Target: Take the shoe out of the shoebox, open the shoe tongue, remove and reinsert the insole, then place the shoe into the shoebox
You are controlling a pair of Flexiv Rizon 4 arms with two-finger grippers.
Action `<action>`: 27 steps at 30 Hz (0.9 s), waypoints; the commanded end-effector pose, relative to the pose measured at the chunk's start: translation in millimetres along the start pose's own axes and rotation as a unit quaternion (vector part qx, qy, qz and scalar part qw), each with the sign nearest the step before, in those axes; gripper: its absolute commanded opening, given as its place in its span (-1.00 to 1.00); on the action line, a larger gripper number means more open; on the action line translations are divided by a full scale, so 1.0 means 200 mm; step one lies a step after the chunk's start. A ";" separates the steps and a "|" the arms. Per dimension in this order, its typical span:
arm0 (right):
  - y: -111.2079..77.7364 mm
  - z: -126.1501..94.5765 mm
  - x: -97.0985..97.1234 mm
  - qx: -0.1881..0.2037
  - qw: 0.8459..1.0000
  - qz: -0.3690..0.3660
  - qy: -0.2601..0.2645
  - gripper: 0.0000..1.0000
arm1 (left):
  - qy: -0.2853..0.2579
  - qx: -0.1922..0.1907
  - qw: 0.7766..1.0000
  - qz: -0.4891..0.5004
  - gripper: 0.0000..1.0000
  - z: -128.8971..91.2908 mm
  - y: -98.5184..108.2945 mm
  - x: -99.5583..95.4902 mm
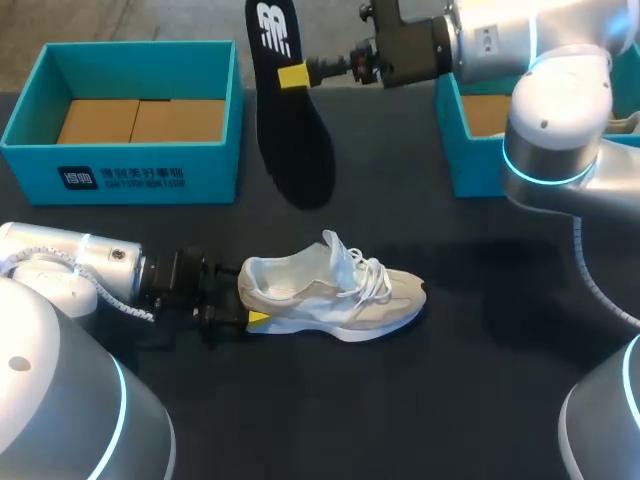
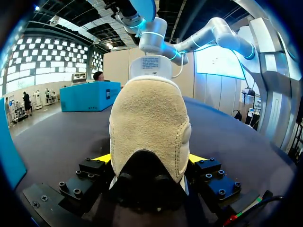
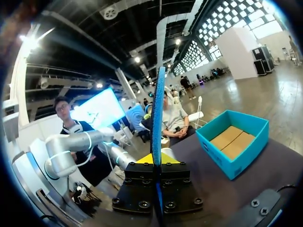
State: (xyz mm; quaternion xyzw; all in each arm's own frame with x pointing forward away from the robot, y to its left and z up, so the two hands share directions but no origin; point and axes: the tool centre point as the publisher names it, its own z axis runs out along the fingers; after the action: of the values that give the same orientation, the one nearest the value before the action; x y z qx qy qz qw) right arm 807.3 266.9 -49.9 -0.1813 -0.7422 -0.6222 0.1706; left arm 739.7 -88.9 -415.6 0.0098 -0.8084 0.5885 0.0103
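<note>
Left gripper [image 1: 243,303] was clamped on the heel of the shoe [image 1: 335,295] at the lower left of the head view. The right gripper [image 1: 292,75] pinched the insole [image 1: 295,150] at the upper middle.

The dark table [image 1: 450,400] filled most of the frame. The blue shoebox [image 1: 120,175] stood open at the upper left, with brown card inside. A second blue box [image 1: 465,150] sat at the upper right, partly behind the right arm. The shoe stood on its sole at the lower middle, toe to the right, tongue raised and white laces loose. It was well apart from both boxes. The black insole hung lengthwise from the right gripper, between the two boxes.

The head view showed only one yellow tip beside the heel. The left wrist view showed the left gripper [image 2: 149,158] with both yellow tips [image 2: 102,158], one on each side of the tan heel of the shoe [image 2: 149,118]. Its fingers stood as far apart as the heel is wide. The box [image 2: 87,97] lay beyond the shoe.

In the right wrist view the insole [image 3: 157,109] appeared edge-on, a thin blue strip standing upright. The right gripper [image 3: 156,163] had its fingers almost together, pressing it from both sides. That blue face did not show from above. The shoebox [image 3: 236,161] lay ahead of this gripper, beside the insole.
</note>
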 end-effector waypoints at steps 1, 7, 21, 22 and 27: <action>0.00 -0.07 0.13 -0.013 1.000 0.002 -0.016 -1.00 | -0.001 0.000 1.000 0.000 -1.00 0.00 0.01 0.01; -0.01 -0.13 0.27 -0.016 0.999 0.007 -0.029 -1.00 | -0.001 0.000 1.000 0.000 -1.00 0.00 0.01 0.01; -0.04 -0.21 0.50 -0.031 0.998 0.013 -0.056 -1.00 | -0.001 0.000 1.000 0.000 -1.00 0.00 0.01 0.01; -0.04 -0.21 0.52 -0.032 0.998 0.013 -0.057 -1.00 | -0.001 0.000 1.000 0.000 -1.00 0.00 0.01 0.01; -0.06 -0.22 0.57 -0.037 0.997 0.016 -0.065 -1.00 | -0.001 0.000 1.000 0.000 -1.00 0.00 0.01 0.01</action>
State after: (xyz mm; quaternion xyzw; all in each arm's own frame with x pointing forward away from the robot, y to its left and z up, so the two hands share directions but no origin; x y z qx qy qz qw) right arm 712.1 231.0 2.6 -0.2284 -0.7258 -0.6345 0.1357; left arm 739.8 -88.9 -415.7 0.0098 -0.8084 0.5884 0.0103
